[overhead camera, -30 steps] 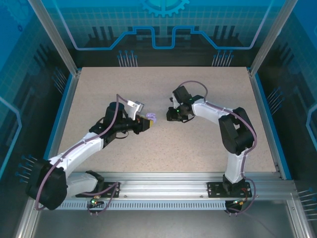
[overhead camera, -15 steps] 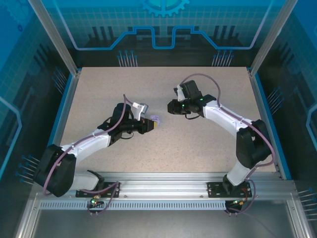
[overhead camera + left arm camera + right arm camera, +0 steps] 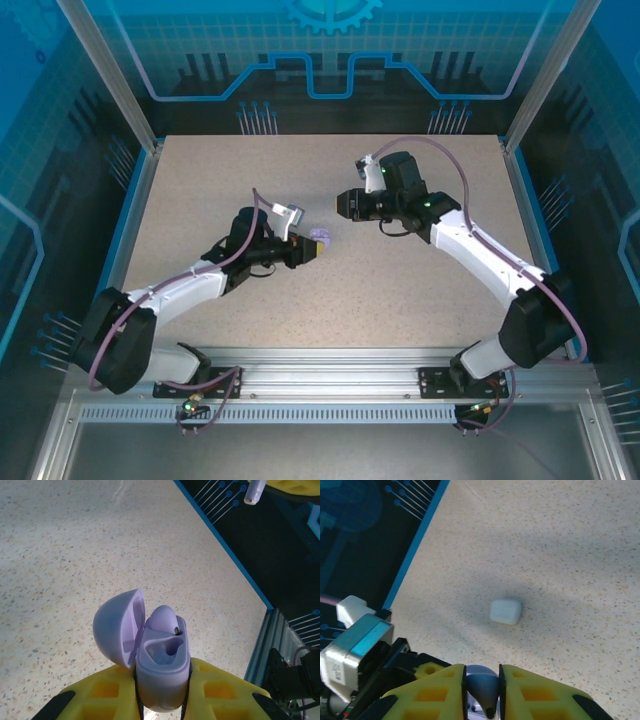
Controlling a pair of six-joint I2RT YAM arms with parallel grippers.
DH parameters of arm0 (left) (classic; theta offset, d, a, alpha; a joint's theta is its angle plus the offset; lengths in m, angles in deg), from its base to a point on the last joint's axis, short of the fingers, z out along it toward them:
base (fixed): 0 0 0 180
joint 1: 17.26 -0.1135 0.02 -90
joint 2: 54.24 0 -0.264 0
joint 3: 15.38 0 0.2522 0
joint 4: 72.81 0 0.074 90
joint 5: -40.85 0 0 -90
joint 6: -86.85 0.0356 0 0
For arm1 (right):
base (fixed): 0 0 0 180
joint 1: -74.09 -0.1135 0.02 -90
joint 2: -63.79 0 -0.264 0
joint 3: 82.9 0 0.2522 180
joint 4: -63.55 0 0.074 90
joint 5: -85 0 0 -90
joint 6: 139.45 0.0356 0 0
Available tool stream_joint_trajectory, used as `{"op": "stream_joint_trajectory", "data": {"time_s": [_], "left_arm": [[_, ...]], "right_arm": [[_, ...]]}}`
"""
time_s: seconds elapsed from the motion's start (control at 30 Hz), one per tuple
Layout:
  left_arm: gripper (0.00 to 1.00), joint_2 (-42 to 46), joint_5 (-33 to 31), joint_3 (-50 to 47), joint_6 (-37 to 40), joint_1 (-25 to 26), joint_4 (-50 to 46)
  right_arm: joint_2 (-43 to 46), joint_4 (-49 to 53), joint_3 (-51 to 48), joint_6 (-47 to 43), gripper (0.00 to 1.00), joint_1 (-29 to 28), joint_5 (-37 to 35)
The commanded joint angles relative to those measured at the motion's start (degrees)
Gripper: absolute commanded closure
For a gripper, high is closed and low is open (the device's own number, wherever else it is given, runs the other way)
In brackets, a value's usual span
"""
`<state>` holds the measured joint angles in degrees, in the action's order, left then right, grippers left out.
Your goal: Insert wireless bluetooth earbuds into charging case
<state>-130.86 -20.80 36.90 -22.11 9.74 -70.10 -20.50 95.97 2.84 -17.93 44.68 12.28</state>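
**Kid:** What is your left gripper (image 3: 162, 692) doing?

**Me:** It is squeezed tight on the case (image 3: 159, 672), over the middle of the table (image 3: 420, 290). The lid (image 3: 116, 630) is open. The first earbud (image 3: 164, 618) sits in its spot. The empty hole (image 3: 169, 650) is just beside it.

**Kid:** And your right gripper (image 3: 482, 672)?

**Me:** It pinches the second earbud (image 3: 480, 684). A second ago it was right beside the case. Now it has gone up and toward the far edge, and my right arm is stretched out.

**Kid:** Why?

**Me:** I think I am lining up from above, so this earbud can go down into the empty hole. About half the job is done.

**Kid:** And that little white box (image 3: 505, 611)?

**Me:** It lies on the table, all alone.
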Motion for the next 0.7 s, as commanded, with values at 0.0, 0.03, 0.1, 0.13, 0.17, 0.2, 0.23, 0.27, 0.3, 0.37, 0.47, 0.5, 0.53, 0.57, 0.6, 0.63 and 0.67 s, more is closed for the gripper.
{"op": "stream_joint_trajectory", "data": {"time_s": [0.0, 0.03, 0.1, 0.13, 0.17, 0.2, 0.23, 0.27, 0.3, 0.37, 0.47, 0.5, 0.53, 0.57, 0.6, 0.63, 0.67], "left_arm": [[0.82, 3.05, 2.22, 1.36, 2.99, 0.85, 5.43], [0.82, 3.57, 2.38, 1.37, 3.69, 0.99, 5.87], [0.82, 4.52, 2.49, 1.55, 4.69, 1.21, 5.77], [0.82, 4.94, 2.58, 1.83, 5.02, 1.29, 5.67], [0.82, 5.2, 2.66, 2.07, 5.2, 1.3, 5.4], [0.81, 5.46, 2.9, 2.41, 5.5, 1.3, 5.12], [0.81, 5.64, 2.86, 2.77, 5.75, 1.34, 4.85], [0.81, 5.82, 2.94, 3.03, 5.93, 1.38, 4.5], [0.81, 5.91, 3.02, 3.44, 6.04, 1.33, 4.17], [0.81, 6.01, 3.28, 4.1, 6.19, 1.38, 3.73], [0.81, 6.09, 3.48, 4.97, 6.26, 1.47, 3.31], [0.81, 6.13, 3.54, 5.24, 6.3, 1.47, 3.14], [0.81, 6.21, 3.67, 5.54, 6.3, 1.43, 2.96], [0.81, 6.22, 3.86, 5.83, 6.3, 1.45, 2.85], [0.81, 6.35, 3.95, 5.98, 6.39, 1.54, 2.77], [0.81, 6.48, 3.9, 6.16, 6.39, 1.56, 2.61], [0.81, 6.57, 4.0, 6.26, 6.44, 1.58, 2.52]], "right_arm": [[2.78, -1.19, 0.23, -0.33, 0.77, -1.28, 2.02], [3.2, -1.04, 0.51, -0.58, 0.77, -1.58, 2.07], [3.94, -0.86, 0.93, -1.07, 0.77, -2.17, 2.1], [4.36, -0.77, 1.15, -1.26, 0.77, -2.56, 2.06], [4.68, -0.68, 1.29, -1.35, 0.76, -2.82, 2.12], [4.91, -0.52, 1.64, -1.57, 0.76, -3.14, 2.31], [5.13, -0.17, 2.04, -1.88, 0.76, -3.4, 2.36], [5.16, 0.27, 2.38, -2.08, 0.76, -3.66, 2.32], [5.26, 0.54, 2.7, -2.34, 0.76, -3.94, 2.37], [5.2, 0.59, 3.09, -2.67, 0.76, -4.58, 2.65], [5.22, 0.83, 3.98, -3.59, 0.76, -5.86, 2.57], [5.22, 1.05, 4.28, -3.96, 0.76, -6.31, 2.33], [5.27, 1.18, 4.55, -4.31, 0.76, -6.7, 2.02], [5.14, 1.37, 4.76, -4.53, 0.76, -6.95, 1.75], [5.1, 1.54, 4.84, -4.63, 0.76, -7.07, 1.58], [5.1, 1.64, 5.04, -4.75, 0.76, -7.22, 1.51], [5.0, 1.65, 5.09, -4.9, 0.76, -7.39, 1.37]]}}
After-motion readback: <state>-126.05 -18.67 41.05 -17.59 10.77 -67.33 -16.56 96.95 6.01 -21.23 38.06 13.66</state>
